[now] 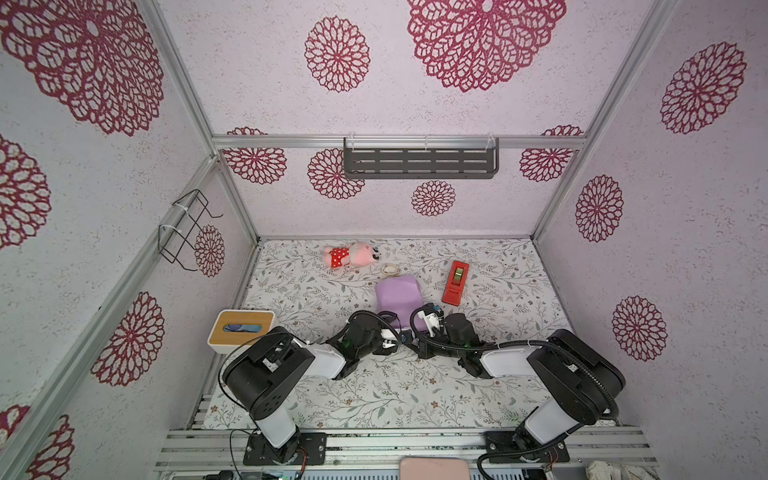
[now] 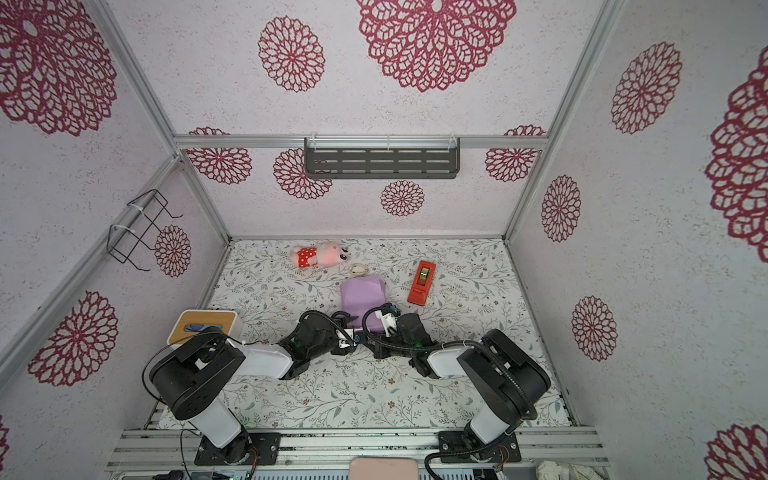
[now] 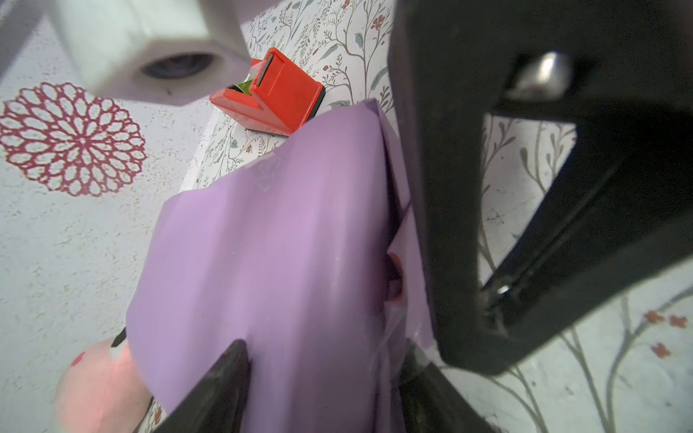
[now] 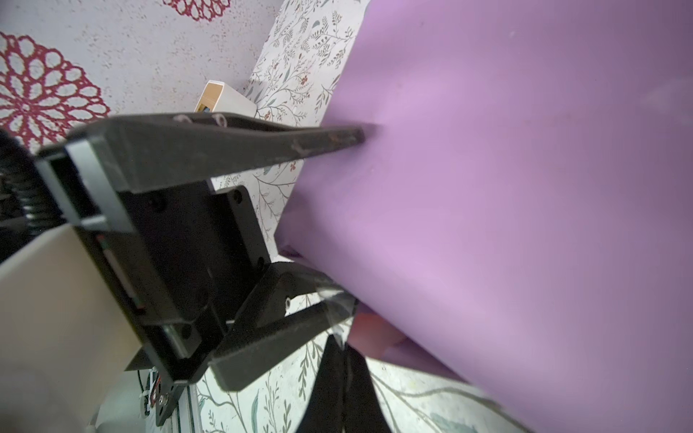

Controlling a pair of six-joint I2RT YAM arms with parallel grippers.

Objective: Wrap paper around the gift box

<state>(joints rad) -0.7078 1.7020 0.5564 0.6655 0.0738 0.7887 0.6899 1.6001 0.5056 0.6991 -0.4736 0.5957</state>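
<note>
Clasping the smooth lilac paper (image 1: 397,297), folded boxy over the unseen gift box at the middle of the floral table (image 1: 307,291), in the half-spread left gripper (image 3: 326,345), with the right gripper (image 4: 337,352) pinched closed beside.

top views: high over near edge, both looking down on whole worktop (image 1: 498,282), nearly identical | left wrist: close on paper (image 3: 262,243), toward red tape dispenser (image 3: 277,97) | right wrist: close on same paper, toward tissue box (image 4: 228,101)
</note>
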